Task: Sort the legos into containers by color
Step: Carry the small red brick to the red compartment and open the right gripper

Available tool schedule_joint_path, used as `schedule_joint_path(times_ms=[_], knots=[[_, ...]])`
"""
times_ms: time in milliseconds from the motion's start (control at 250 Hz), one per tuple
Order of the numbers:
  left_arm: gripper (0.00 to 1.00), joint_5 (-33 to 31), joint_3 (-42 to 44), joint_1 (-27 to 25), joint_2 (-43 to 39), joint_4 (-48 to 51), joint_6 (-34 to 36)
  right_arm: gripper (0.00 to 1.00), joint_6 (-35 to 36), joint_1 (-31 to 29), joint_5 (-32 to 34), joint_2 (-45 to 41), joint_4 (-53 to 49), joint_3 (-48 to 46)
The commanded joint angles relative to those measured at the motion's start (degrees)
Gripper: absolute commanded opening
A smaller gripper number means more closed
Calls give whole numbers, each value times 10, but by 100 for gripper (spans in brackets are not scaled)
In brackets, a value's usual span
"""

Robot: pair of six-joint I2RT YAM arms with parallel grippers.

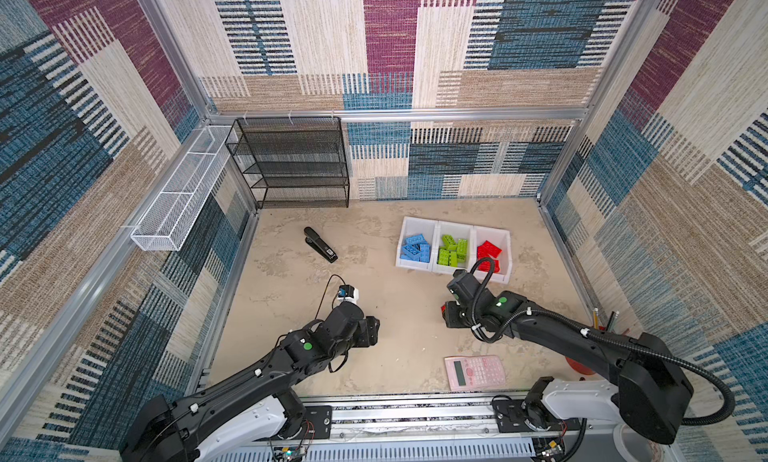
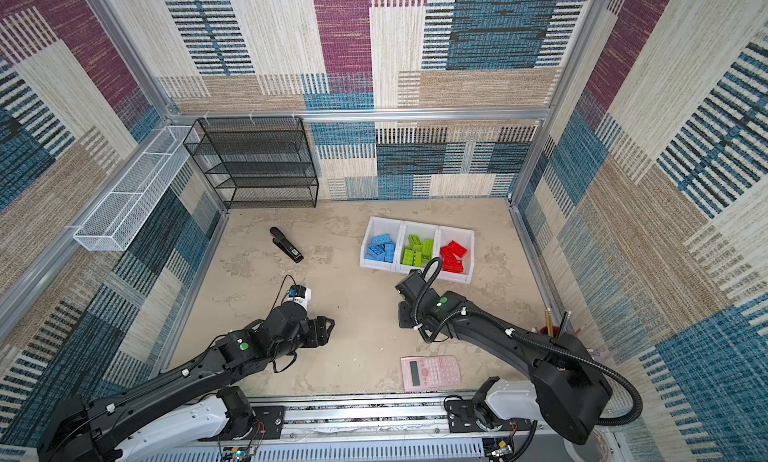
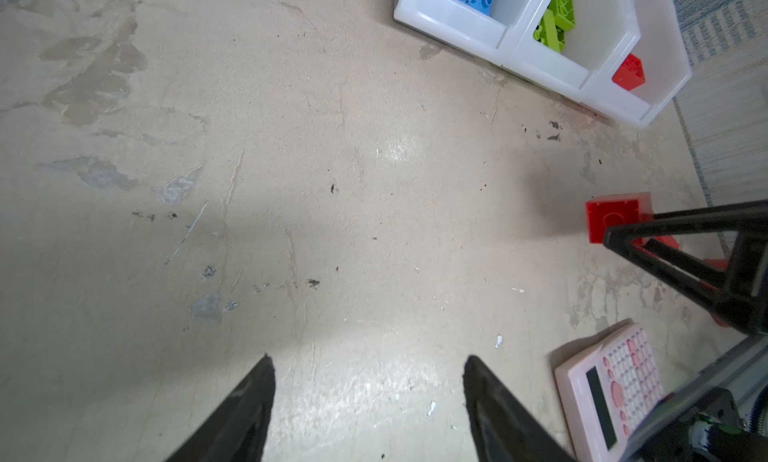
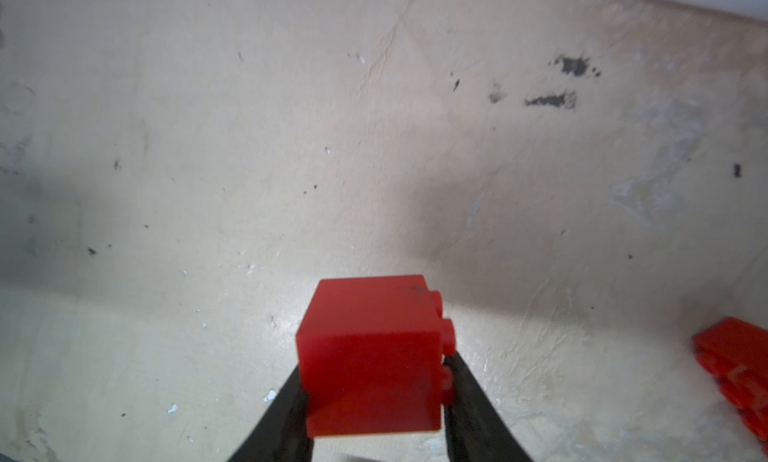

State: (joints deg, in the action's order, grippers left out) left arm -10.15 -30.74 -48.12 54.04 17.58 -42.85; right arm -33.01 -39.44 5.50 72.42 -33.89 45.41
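The three white containers (image 1: 455, 224) stand in a row at the back right. The left one holds blue legos (image 1: 415, 248), the middle one lime green legos (image 1: 453, 250) and the right one red legos (image 1: 488, 252). In front of them, low over the table, my right gripper (image 4: 374, 381) is shut on a chunky red lego (image 4: 370, 356); the left wrist view also shows this lego (image 3: 615, 217). Another red lego (image 4: 735, 364) lies on the table beside it. My left gripper (image 3: 369, 358) hovers open and empty over bare table, left of the right gripper (image 1: 446, 314).
A pink calculator (image 1: 476, 372) lies near the front edge, below the right arm. A black stapler (image 1: 321, 245) lies at mid left. A black mesh rack (image 1: 291, 163) and a white wire basket (image 1: 183, 190) stand at the back left. A pencil cup (image 1: 602, 323) sits at the right wall.
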Motion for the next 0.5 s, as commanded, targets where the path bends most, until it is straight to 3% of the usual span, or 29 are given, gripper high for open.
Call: schedule_joint_path(times_ms=[0, 256, 496], knots=[[73, -2, -11, 1, 16, 5, 16, 41, 36, 36, -14, -13, -5, 16], [73, 16, -39, 2, 79, -23, 37, 41, 94, 170, -60, -2, 26, 66], [73, 53, -107, 2, 170, -22, 60, 41, 117, 275, -95, 73, 79, 133]])
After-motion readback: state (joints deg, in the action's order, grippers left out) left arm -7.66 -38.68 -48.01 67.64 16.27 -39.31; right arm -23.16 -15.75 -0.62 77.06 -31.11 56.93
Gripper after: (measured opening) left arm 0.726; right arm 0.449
